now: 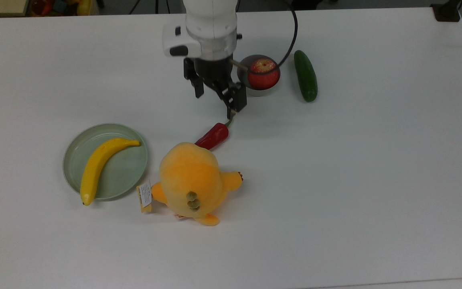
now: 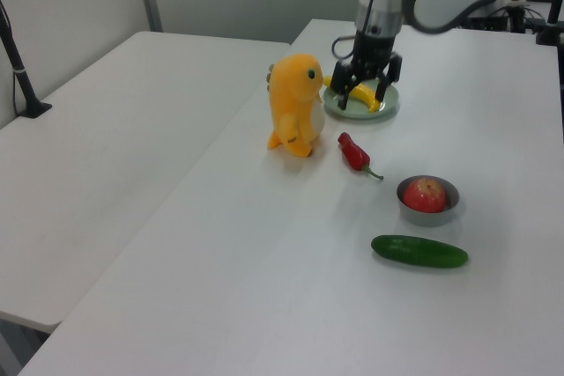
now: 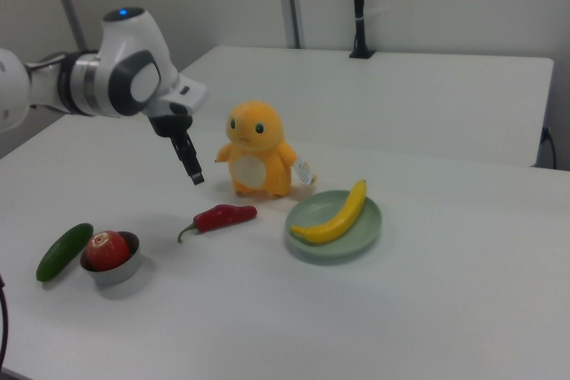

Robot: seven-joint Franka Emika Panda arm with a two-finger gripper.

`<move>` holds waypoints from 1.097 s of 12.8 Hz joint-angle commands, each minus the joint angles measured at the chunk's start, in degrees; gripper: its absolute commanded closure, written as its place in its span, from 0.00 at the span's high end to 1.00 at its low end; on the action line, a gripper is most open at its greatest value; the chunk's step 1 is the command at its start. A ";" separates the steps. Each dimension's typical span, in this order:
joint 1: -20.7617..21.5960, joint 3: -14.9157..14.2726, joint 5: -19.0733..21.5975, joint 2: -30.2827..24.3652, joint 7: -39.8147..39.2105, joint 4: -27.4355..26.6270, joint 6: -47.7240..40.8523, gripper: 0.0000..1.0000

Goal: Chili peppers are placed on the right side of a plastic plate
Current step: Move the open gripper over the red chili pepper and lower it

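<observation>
**Gripper above the chili's stem, nothing held yet**

The chili pepper (image 1: 213, 136) lies flat on the white table (image 1: 355, 180), its tapered tip close to the orange plush toy (image 1: 193, 180) and its green stem pointing toward the small metal bowl (image 1: 251, 91) with the apple (image 1: 263, 73). The plastic plate (image 1: 124, 170) sits close to the toy on the top view's left, with 1 banana (image 1: 100, 164) across it, so you have almost no free table between plate and toy for the drop. Your gripper (image 1: 217, 93) hangs above the stem end, fingers spread and empty, probably lined up for a descent. In the top view the plush hides the chili's tip. The cucumber (image 1: 305, 75) lies beside the bowl.
</observation>
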 commanded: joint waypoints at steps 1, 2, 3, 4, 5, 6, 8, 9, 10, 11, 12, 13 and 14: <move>0.93 -0.36 -0.99 4.62 3.32 1.06 4.27 1.00; 0.93 -0.36 -1.07 5.77 3.32 1.06 5.33 1.00; 1.02 -0.36 -1.60 6.91 3.32 1.06 5.95 1.00; 0.93 -0.36 -2.04 7.62 3.41 1.06 6.48 1.00; 0.84 -0.45 -2.21 8.32 3.67 1.06 7.09 1.00; 0.84 -0.45 -2.22 9.29 3.67 1.06 8.05 1.00; 0.76 -0.54 -2.39 10.09 3.67 0.88 8.94 1.00; 0.67 -0.62 -2.39 10.17 3.67 0.88 9.03 1.00; 0.67 -0.71 -2.39 10.96 3.67 0.88 9.03 1.00; 0.67 -0.71 -2.57 11.40 3.67 0.88 9.12 1.00; 0.58 -0.71 -3.26 12.10 3.67 0.88 9.12 1.00; 0.67 -0.71 -3.79 12.46 3.67 0.88 9.20 0.98; 0.41 -0.71 -3.80 12.46 3.76 0.88 9.21 0.97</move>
